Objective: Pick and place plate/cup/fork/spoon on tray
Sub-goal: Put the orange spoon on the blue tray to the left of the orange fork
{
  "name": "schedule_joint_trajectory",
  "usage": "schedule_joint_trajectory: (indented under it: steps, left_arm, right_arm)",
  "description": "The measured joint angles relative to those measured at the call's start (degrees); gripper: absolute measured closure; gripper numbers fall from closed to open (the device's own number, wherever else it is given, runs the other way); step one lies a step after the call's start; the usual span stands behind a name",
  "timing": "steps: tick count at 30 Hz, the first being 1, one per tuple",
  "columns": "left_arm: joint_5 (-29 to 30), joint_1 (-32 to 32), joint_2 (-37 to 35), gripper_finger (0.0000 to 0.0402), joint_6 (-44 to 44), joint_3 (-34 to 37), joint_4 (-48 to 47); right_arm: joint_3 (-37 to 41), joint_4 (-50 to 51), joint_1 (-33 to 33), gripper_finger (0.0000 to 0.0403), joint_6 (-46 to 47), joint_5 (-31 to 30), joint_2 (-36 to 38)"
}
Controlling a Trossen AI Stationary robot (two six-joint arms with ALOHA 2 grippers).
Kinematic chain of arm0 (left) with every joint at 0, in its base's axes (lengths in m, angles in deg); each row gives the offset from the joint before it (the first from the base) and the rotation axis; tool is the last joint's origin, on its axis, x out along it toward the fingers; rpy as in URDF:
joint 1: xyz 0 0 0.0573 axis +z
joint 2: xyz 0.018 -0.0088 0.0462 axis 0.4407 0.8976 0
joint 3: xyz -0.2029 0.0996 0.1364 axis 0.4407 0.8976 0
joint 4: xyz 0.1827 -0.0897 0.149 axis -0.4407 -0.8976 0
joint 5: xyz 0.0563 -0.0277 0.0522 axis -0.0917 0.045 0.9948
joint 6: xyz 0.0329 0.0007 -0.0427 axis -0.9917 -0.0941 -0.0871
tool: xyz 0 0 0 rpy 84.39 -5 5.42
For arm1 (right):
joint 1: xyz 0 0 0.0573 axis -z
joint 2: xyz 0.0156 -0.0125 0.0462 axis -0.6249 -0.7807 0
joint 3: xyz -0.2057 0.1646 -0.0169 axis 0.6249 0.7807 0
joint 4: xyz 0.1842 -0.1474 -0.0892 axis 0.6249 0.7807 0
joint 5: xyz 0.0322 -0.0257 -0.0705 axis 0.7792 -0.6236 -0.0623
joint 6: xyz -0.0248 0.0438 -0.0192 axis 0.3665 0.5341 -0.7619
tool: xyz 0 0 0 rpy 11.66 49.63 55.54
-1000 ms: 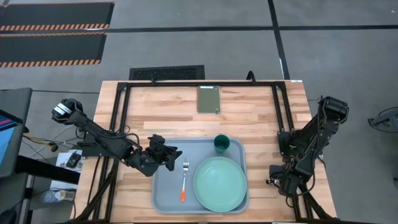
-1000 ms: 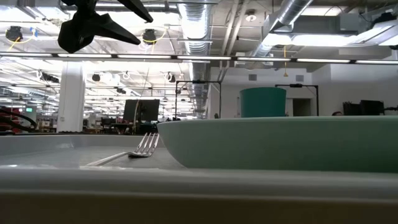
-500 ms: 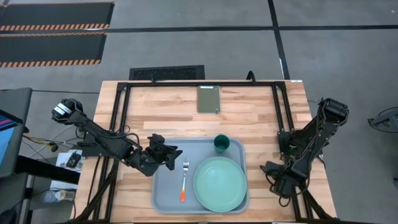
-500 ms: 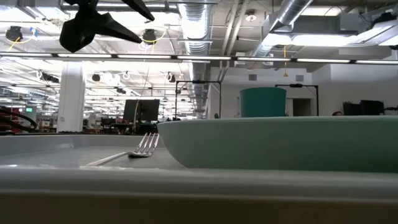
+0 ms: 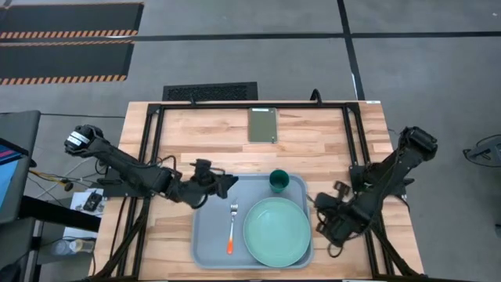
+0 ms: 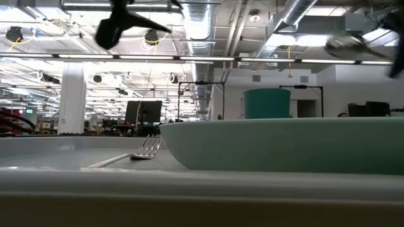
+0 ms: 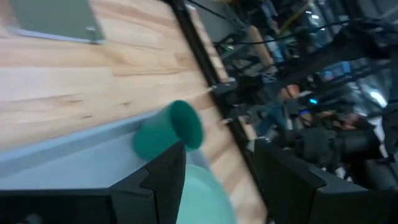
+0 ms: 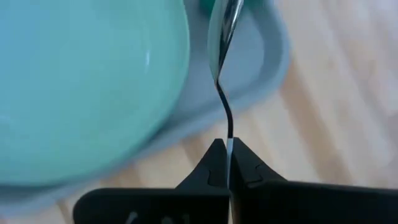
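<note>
The pale grey-blue tray [image 5: 205, 235] lies at the table's near middle. On it are the mint-green plate [image 5: 276, 231], the teal cup [image 5: 279, 181] at its far right corner, and the fork [image 5: 232, 227] left of the plate. My left gripper [image 5: 223, 184] hovers open and empty over the tray's far left part, its fingers pointing at the cup [image 7: 171, 127]. My right gripper [image 5: 319, 210] is just right of the tray, shut on the spoon [image 8: 222, 37]. The spoon's bowl is above the tray's right rim [image 8: 273, 68] and shows high up in the low view [image 6: 350, 45]. My right gripper pinches the spoon's thin metal stem [image 8: 229, 134] between its two fingertips [image 8: 211, 165]. The stem runs straight out ahead of the fingers, with the bowl [image 8: 224, 18] at the far end. The spoon is lifted clear of the table and tray. Its orange handle is hidden behind the fingers.
A small olive-green slab [image 5: 263, 124] lies at the table's far middle. Black frame rails run along the left, right and far sides of the wooden table [image 5: 329, 141]. Bare wood lies between the slab and the tray.
My right gripper has gone toward the table's left edge with the spoon, from beside the right rail to the tray's right rim. My left gripper has gone toward the right and far side, nearer the cup, still open.
</note>
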Motion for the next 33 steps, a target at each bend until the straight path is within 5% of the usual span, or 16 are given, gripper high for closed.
schedule_joint_trajectory:
  steps: [7, 13, 23, 33]
  left_arm:
    - [-5.0, 4.5, 0.0, 0.0223, -4.4, 0.0, 8.7]
    - [-6.0, 7.3, 0.0, 0.0223, 0.5, 0.0, 11.9]
    - [-13.2, 8.7, 0.0, 0.0223, 9.5, 0.0, 12.9]
    - [-14.3, 8.7, 0.0, 0.0223, 17.7, 0.0, 4.9]
  right_arm:
    - [-15.6, 10.5, 7.2, 0.0402, -16.7, -8.2, -11.2]
    - [-27.9, 23.4, 9.6, 0.0402, -20.1, -19.8, -22.5]
    - [-32.3, 22.3, 14.4, 0.0401, -26.4, -40.0, -31.0]
    - [-32.1, 22.9, 19.0, 0.0401, -28.9, -43.9, -36.8]
